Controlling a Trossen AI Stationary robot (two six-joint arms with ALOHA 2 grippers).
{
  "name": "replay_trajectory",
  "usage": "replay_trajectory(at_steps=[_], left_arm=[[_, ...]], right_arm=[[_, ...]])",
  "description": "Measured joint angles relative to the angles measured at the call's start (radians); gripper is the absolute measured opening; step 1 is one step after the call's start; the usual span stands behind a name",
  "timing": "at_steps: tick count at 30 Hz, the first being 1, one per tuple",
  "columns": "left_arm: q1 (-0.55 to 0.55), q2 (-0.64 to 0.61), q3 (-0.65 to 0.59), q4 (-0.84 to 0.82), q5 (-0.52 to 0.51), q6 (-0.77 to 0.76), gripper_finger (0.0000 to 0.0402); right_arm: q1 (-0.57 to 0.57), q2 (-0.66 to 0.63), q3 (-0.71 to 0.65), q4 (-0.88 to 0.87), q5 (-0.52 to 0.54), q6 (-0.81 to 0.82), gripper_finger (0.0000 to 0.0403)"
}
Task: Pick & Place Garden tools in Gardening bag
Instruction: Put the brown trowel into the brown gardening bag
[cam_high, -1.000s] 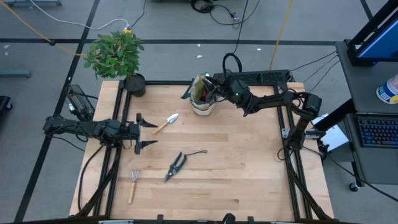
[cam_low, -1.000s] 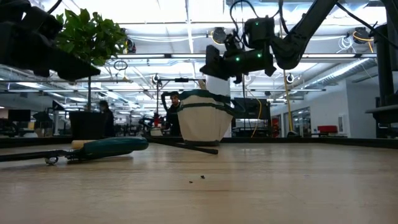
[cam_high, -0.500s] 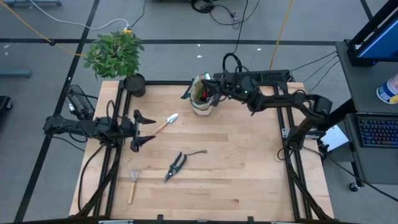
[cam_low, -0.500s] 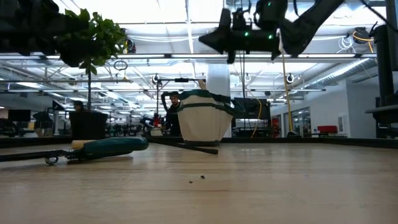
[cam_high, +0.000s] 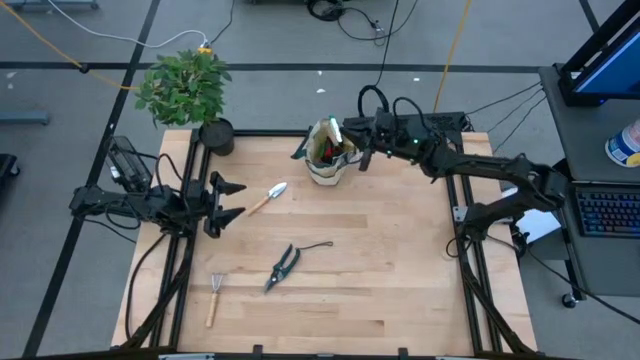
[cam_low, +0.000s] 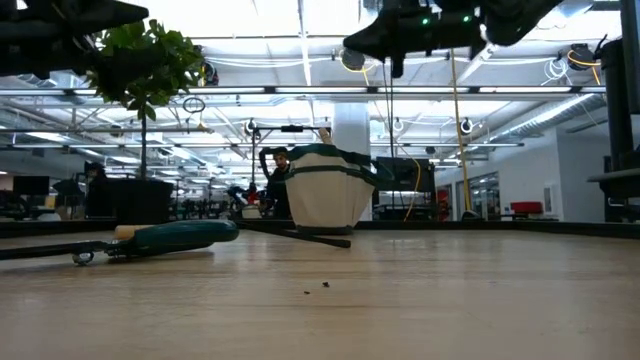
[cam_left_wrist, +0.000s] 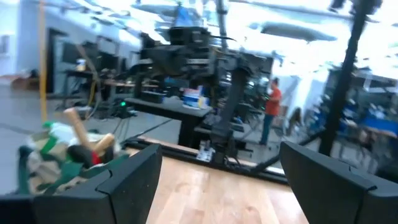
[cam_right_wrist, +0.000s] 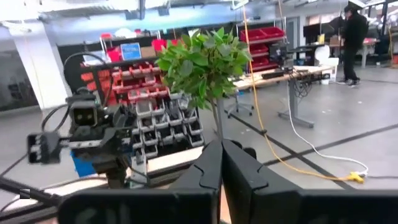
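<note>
The right gripper (cam_high: 362, 160) has its two dark fingers (cam_right_wrist: 217, 165) pressed tight together with nothing between them. It hangs in the air well above the height of the gardening bag (cam_high: 327, 160), on the side nearer the right arm. The left gripper (cam_high: 228, 198) has its fingers spread wide apart and empty. It floats at the left edge of the table, well above the tabletop.

The gardening bag is a small, soft, beige cloth bag with dark green on its sides. It stands upright at the far edge of the table. Things poke out of its open top: a round wooden handle (cam_left_wrist: 79, 127), something red and something green. What else is inside cannot be seen.

Three garden tools lie flat on the light wooden table (cam_high: 400, 260). The trowel (cam_high: 268, 196) has a shiny silver scoop and a wooden handle. The pruning shears (cam_high: 284, 266) are dark, with a thin loop of cord beside them, and lie near the middle. The little rake (cam_high: 214, 297) has a wooden handle and thin metal prongs, and lies near the front left corner.

A leafy potted plant (cam_high: 188, 88) in a black pot stands at the far left corner.
</note>
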Motion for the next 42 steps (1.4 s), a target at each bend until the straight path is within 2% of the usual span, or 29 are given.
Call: replay_trajectory(at_steps=[6,13,17,24,27,31,38,42], left_arm=[[0.000,0.049,0.012,-0.003,-0.026,-0.075,0.0333],[0.000,0.226,0.104,-0.054,-0.025,-0.087,0.0333],[0.000,0.345,0.196,-0.187,-0.023,-0.095,0.0333],[0.000,0.519,0.376,-0.521,-0.022,-0.185,0.0333],[0.001,0.576,0.422,-0.612,-0.022,-0.248,0.0333],[0.005,0.633,0.439,-0.627,-0.022,-0.356,0.0333],[0.040,0.710,0.439,-0.678,-0.018,-0.693,0.0333],[0.051,0.734,0.439,-0.650,-0.017,-0.817,0.0333]], right_arm=[[0.000,-0.087,0.000,-0.147,-0.001,-0.023,0.0001],[0.000,-0.164,0.000,-0.262,-0.001,-0.020,0.0001],[0.000,-0.198,0.000,-0.300,-0.001,-0.019,0.0001],[0.000,-0.244,0.000,-0.330,-0.001,-0.029,0.0001],[0.000,-0.255,0.000,-0.345,-0.001,-0.035,0.0001],[0.000,-0.258,0.000,-0.369,-0.001,-0.041,0.0001],[0.000,-0.258,0.000,-0.379,-0.001,-0.043,0.0001],[0.000,-0.258,0.000,-0.379,-0.001,-0.051,0.0001]])
